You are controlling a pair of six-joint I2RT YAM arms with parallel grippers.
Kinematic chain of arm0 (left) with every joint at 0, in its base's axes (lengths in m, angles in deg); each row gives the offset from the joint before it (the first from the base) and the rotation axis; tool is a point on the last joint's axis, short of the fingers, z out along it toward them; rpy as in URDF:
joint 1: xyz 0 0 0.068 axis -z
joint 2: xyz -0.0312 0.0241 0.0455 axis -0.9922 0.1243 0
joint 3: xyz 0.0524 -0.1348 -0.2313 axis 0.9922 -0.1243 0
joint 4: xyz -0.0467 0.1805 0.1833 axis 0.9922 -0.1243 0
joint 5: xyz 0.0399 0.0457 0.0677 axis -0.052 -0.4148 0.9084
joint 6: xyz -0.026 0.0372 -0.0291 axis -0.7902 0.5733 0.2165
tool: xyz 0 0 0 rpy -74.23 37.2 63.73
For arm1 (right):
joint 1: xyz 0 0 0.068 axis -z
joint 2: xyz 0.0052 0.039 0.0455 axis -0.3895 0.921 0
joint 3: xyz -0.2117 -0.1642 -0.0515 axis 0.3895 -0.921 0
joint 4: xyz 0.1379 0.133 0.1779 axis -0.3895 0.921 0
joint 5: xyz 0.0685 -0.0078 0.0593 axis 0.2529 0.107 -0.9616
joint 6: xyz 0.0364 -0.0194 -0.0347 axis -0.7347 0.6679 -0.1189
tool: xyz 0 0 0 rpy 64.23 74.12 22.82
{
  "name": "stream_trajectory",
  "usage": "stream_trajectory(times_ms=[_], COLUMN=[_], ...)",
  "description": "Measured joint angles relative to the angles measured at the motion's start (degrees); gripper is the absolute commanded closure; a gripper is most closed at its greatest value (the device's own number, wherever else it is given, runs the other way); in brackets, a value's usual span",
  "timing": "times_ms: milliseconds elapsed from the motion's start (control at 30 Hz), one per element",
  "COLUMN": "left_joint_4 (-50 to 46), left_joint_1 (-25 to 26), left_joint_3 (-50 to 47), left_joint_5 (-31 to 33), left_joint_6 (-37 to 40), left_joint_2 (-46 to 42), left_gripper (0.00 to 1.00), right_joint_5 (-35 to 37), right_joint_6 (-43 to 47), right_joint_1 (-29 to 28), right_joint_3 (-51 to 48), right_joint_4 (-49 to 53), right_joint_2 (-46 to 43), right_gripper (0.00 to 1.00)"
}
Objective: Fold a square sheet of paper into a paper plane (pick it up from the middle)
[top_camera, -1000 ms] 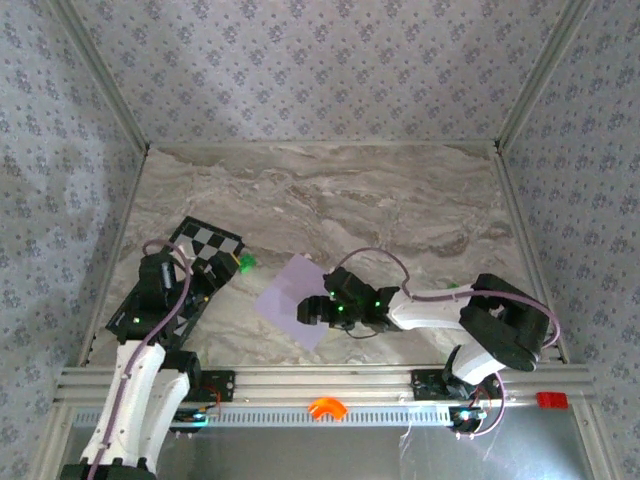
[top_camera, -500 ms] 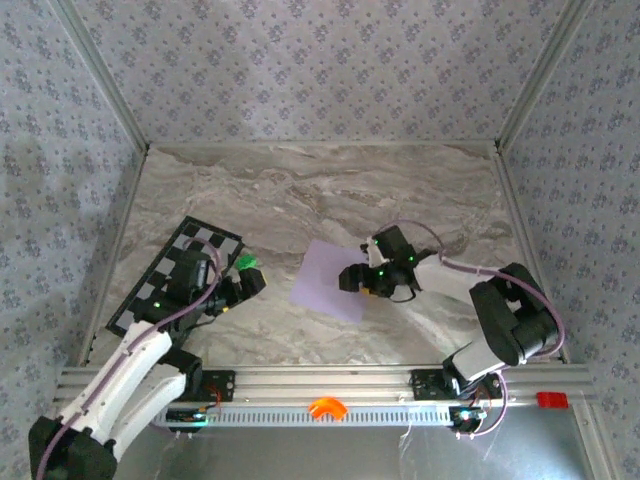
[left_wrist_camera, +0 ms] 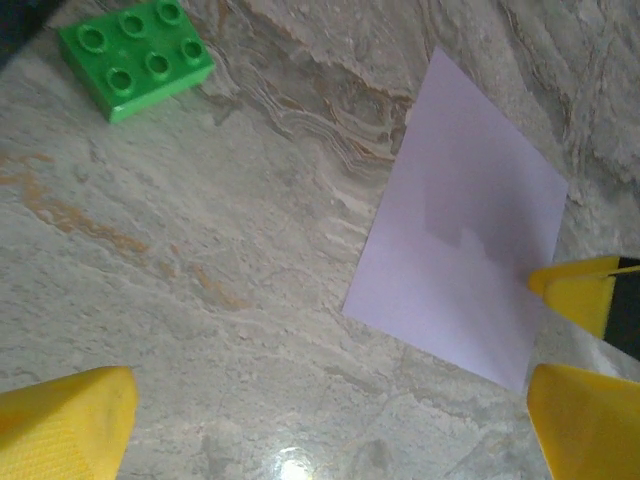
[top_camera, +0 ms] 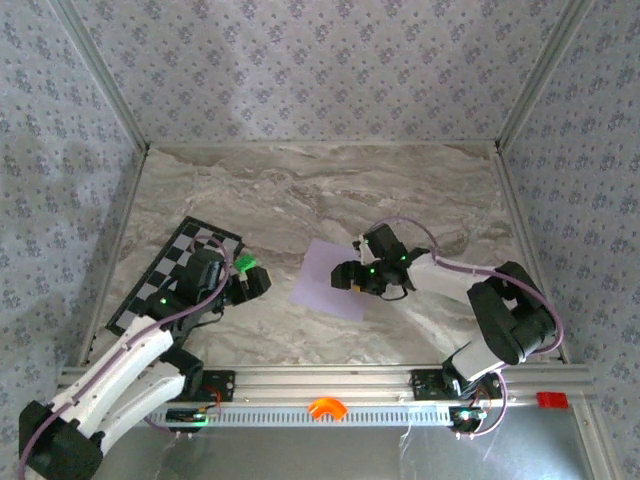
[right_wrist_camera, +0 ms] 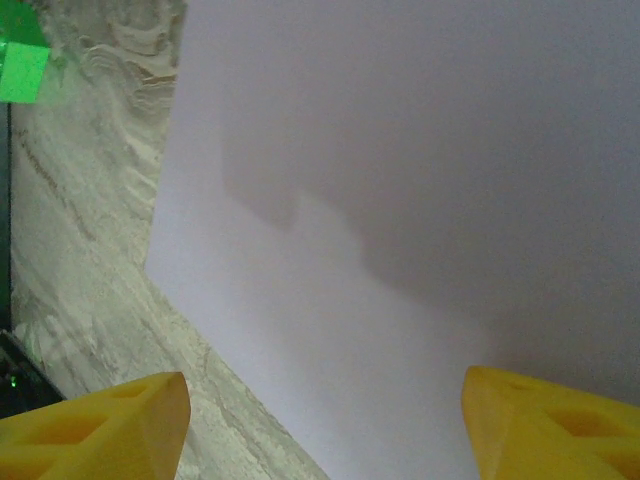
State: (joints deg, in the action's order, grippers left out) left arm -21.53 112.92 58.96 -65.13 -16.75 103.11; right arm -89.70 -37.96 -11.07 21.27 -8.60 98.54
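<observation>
Near the middle of the marble table (top_camera: 420, 190), the square sheet of paper (top_camera: 322, 285) lies flat and unfolded, set askew to the table's edges. The right gripper (top_camera: 347, 277) reaches in from the right and hangs low over the sheet's right side. Its wrist camera shows its yellow fingers (right_wrist_camera: 545, 425) spread wide with nothing between them; one tip stands over the lilac paper (right_wrist_camera: 400, 170) and the other over bare marble just past the sheet's edge. From the left wrist camera, one of those yellow tips seems to touch the paper (left_wrist_camera: 465, 240) at its right edge, though the angle leaves real contact unsure.

The left gripper (top_camera: 258, 283) hovers left of the sheet, apart from it, jaws fully released and holding nothing, both yellow fingers (left_wrist_camera: 60, 420) above marble. A small green block (top_camera: 243, 263) sits beside it, close to the corner of the checkered board (top_camera: 200, 238), which lies slantwise along the table's left side
</observation>
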Motion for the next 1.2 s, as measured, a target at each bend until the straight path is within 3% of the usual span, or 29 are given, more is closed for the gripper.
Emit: stream_trajectory(times_ms=[200,467,733,867,1067,1200], left_joint_4=[-1.8,0.0,2.5,2.5,4.5,3.8], left_joint_1=[0.0,0.0,1.8,6.6,14.2,18.8], left_joint_3=[0.0,-1.1,-1.0,0.3,4.0,10.4], left_joint_5=[4.2,3.3,-1.0,-0.1,3.4,7.8], left_joint_6=[-1.8,-2.3,-2.3,-2.4,-4.0,-5.2], left_joint_2=[-5.3,-8.7,0.6,5.4,11.9,22.8], left_gripper=[0.00,0.00,0.00,0.00,0.00,0.00], right_joint_5=[-0.8,-2.1,-0.7,-0.9,-1.0,2.3], right_joint_6=[-0.7,15.4,26.6,24.1,15.0,8.8], right_joint_1=[1.1,1.5,0.5,0.4,1.1,6.4], right_joint_3=[-0.3,5.2,11.8,10.0,1.7,-3.9], right_joint_4=[-2.1,7.5,17.3,15.7,8.1,7.0], right_joint_2=[2.4,5.7,8.9,6.0,-8.5,-17.8], right_gripper=[0.27,0.27,0.27,0.23,0.18,0.11])
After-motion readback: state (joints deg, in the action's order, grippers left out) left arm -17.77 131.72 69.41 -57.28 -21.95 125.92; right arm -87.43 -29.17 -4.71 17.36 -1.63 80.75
